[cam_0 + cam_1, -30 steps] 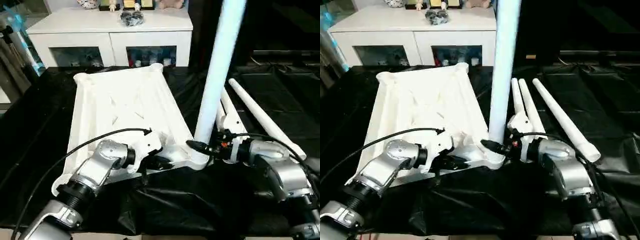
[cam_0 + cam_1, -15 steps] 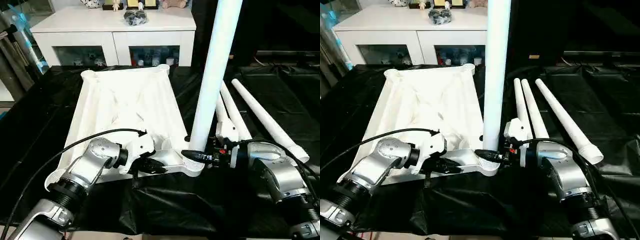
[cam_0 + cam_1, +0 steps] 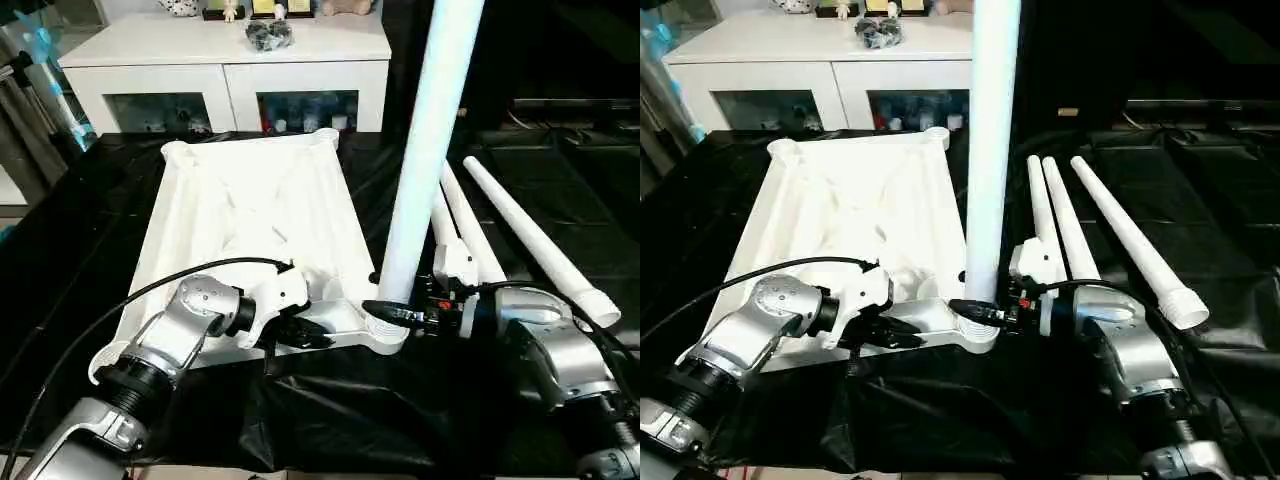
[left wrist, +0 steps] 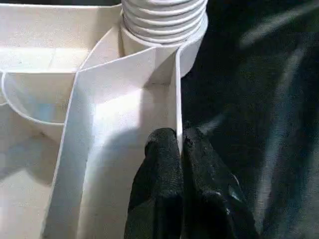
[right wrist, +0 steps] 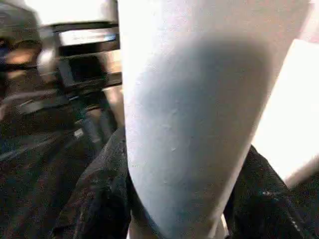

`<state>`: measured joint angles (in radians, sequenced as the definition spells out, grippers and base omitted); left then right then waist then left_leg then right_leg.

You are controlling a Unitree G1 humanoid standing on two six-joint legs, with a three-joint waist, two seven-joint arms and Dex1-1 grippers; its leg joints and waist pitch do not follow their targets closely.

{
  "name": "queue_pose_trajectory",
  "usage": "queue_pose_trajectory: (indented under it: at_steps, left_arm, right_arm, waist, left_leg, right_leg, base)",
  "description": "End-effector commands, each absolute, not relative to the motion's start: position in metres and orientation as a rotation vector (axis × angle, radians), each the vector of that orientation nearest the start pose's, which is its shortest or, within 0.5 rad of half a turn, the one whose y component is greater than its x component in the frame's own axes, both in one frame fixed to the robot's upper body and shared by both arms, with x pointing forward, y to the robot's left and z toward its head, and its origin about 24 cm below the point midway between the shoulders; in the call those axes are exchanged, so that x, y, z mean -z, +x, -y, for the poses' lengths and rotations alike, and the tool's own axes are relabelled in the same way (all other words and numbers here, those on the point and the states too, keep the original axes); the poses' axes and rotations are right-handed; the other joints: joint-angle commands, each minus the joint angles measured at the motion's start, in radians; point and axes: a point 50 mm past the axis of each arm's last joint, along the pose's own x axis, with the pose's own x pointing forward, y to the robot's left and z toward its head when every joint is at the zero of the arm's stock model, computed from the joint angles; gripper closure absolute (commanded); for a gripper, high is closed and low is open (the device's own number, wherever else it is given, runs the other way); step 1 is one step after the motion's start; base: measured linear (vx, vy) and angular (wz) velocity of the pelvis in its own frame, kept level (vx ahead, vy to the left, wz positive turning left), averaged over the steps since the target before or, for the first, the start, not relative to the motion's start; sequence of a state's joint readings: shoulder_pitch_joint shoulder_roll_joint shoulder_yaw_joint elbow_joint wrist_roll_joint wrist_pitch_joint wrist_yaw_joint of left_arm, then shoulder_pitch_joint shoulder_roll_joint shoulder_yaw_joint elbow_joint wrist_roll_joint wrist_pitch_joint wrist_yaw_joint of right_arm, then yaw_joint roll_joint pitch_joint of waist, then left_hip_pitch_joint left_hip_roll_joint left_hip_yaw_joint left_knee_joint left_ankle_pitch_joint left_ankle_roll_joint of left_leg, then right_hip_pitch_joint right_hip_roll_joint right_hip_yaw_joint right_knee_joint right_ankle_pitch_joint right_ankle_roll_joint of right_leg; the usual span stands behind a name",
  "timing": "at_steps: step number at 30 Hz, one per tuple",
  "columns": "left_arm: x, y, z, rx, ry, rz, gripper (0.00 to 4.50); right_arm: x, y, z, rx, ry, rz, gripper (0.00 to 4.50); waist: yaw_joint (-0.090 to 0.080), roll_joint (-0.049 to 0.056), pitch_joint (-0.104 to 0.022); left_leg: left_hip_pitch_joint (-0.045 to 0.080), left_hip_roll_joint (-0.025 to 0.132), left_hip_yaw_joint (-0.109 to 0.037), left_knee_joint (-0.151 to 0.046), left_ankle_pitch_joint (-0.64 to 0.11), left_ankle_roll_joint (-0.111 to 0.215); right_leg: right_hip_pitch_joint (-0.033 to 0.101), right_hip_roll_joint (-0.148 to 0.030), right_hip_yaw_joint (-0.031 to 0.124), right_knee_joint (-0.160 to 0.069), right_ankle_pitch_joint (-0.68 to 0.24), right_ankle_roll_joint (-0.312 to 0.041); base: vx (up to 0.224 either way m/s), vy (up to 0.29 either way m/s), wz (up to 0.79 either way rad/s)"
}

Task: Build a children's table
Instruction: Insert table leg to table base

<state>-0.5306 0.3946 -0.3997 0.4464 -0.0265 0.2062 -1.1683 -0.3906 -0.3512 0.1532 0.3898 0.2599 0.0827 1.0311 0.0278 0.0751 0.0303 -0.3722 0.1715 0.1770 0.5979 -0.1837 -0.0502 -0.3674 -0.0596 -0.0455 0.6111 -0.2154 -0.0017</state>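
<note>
The children's table is in parts: its white tabletop (image 3: 250, 215) lies underside up on the black cloth. One white leg (image 3: 432, 120) stands upright in the tabletop's near right corner socket (image 3: 385, 335). My right gripper (image 3: 388, 311) is shut on this leg just above the socket, with a black finger on each side of the tube (image 5: 184, 149). My left gripper (image 3: 318, 338) is shut on the thin rib wall (image 4: 177, 99) at the tabletop's near edge, close to the same socket. Three more legs (image 3: 1128, 240) lie side by side on the cloth to the right.
A white cabinet (image 3: 230, 65) with glass doors stands behind the tabletop, with small items on top. Black cloth (image 3: 330, 410) covers the whole work surface. A black cable (image 3: 150, 295) loops over my left forearm.
The camera has hardly shifted. Both grips look unchanged and the upright leg stays in its socket.
</note>
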Motion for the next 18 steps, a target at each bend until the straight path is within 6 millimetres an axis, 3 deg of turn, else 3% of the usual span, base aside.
queue_pose_trajectory:
  at_steps: [1, 3, 6, 8, 11, 13, 15, 18]
  left_arm:
    - [-0.057, 0.302, -0.094, 1.426, 0.381, -0.421, 4.50]
    - [-0.059, 0.307, -0.086, 1.361, 0.349, -0.410, 4.50]
    - [-0.061, 0.313, -0.067, 1.243, 0.294, -0.400, 4.50]
    - [-0.062, 0.316, -0.055, 1.190, 0.271, -0.398, 4.50]
    - [-0.060, 0.319, -0.036, 1.082, 0.241, -0.429, 4.50]
    - [-0.059, 0.319, -0.030, 1.059, 0.236, -0.439, 4.50]
    - [-0.057, 0.319, -0.027, 1.040, 0.256, -0.447, 4.50]
    - [-0.055, 0.320, -0.029, 1.005, 0.293, -0.449, 4.50]
  right_arm:
    - [-0.012, 0.294, 0.159, -0.936, -0.091, -0.402, 2.61]
    - [-0.009, 0.298, 0.158, -0.861, -0.073, -0.405, 2.61]
    - [-0.003, 0.305, 0.151, -0.741, -0.042, -0.425, 2.61]
    - [0.001, 0.309, 0.146, -0.692, -0.020, -0.453, 2.61]
    - [0.007, 0.315, 0.135, -0.628, -0.021, -0.504, 2.61]
    - [0.009, 0.317, 0.130, -0.612, -0.014, -0.521, 2.61]
    - [0.009, 0.320, 0.124, -0.607, -0.004, -0.537, 2.61]
    - [0.007, 0.323, 0.114, -0.621, -0.006, -0.542, 2.61]
  waist:
    - [-0.010, -0.002, -0.025]
    - [-0.016, -0.004, -0.022]
    - [-0.030, -0.002, -0.020]
    - [-0.042, -0.003, -0.017]
    - [-0.053, 0.001, -0.023]
    - [-0.049, -0.003, -0.021]
    - [-0.056, -0.001, -0.021]
    - [-0.055, -0.001, -0.026]
  left_leg:
    - [0.022, 0.056, -0.039, -0.094, -0.479, -0.018]
    - [0.025, 0.056, -0.045, -0.095, -0.502, -0.025]
    - [0.030, 0.054, -0.047, -0.093, -0.528, -0.032]
    - [0.021, 0.050, -0.050, -0.093, -0.532, -0.021]
    - [0.020, 0.051, -0.052, -0.096, -0.526, -0.015]
    - [0.027, 0.048, -0.043, -0.090, -0.525, -0.004]
    - [0.018, 0.048, -0.047, -0.095, -0.525, 0.003]
    - [0.017, 0.050, -0.045, -0.096, -0.501, 0.011]
  right_leg:
    - [0.008, -0.091, 0.041, -0.107, -0.487, -0.187]
    - [0.004, -0.094, 0.042, -0.115, -0.569, -0.155]
    - [-0.005, -0.092, 0.038, -0.119, -0.595, -0.148]
    - [-0.002, -0.091, 0.033, -0.124, -0.613, -0.135]
    - [0.002, -0.088, 0.028, -0.124, -0.537, -0.148]
    - [-0.006, -0.086, 0.031, -0.132, -0.513, -0.165]
    - [0.002, -0.086, 0.029, -0.128, -0.508, -0.160]
    - [0.002, -0.087, 0.033, -0.124, -0.454, -0.174]
  base:
    - [0.000, 0.000, 0.00]
    - [0.000, 0.000, 0.00]
    - [0.000, 0.000, 0.00]
    - [0.000, 0.000, 0.00]
    - [0.000, 0.000, 0.00]
    - [0.000, 0.000, 0.00]
    - [0.000, 0.000, 0.00]
    - [0.000, 0.000, 0.00]
